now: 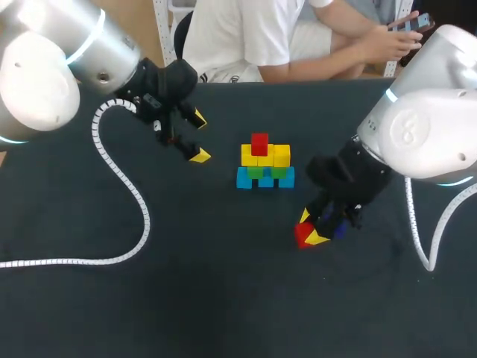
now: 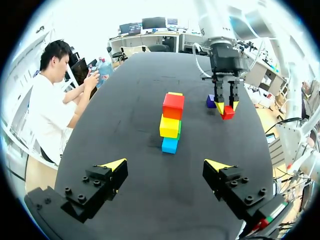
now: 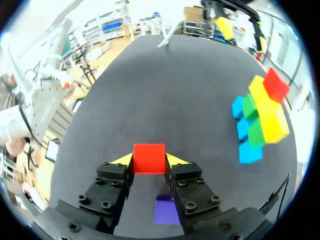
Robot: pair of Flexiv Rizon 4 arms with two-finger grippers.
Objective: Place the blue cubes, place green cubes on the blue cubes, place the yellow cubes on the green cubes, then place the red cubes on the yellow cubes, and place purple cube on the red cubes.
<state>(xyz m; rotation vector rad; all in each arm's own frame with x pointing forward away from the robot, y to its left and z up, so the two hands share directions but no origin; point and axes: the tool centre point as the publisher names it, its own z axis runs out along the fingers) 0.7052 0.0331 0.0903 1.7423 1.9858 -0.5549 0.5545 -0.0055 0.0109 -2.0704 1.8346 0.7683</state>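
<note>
In the middle of the table stands a cube pyramid (image 1: 265, 165): blue cubes (image 1: 244, 179) at the bottom, green cubes (image 1: 256, 172) on them, yellow cubes (image 1: 282, 155) above, one red cube (image 1: 259, 143) on top. To its front right, low at the table, my right gripper (image 1: 310, 227) is shut on a second red cube (image 3: 149, 152). A purple cube (image 3: 166, 210) lies under that gripper, behind its fingers. My left gripper (image 1: 192, 136) hangs open and empty to the left of the pyramid (image 2: 171, 122), well apart from it.
A white corrugated cable (image 1: 123, 186) from the left arm loops over the table's left half. The dark tabletop (image 1: 223, 283) is bare in front of the pyramid.
</note>
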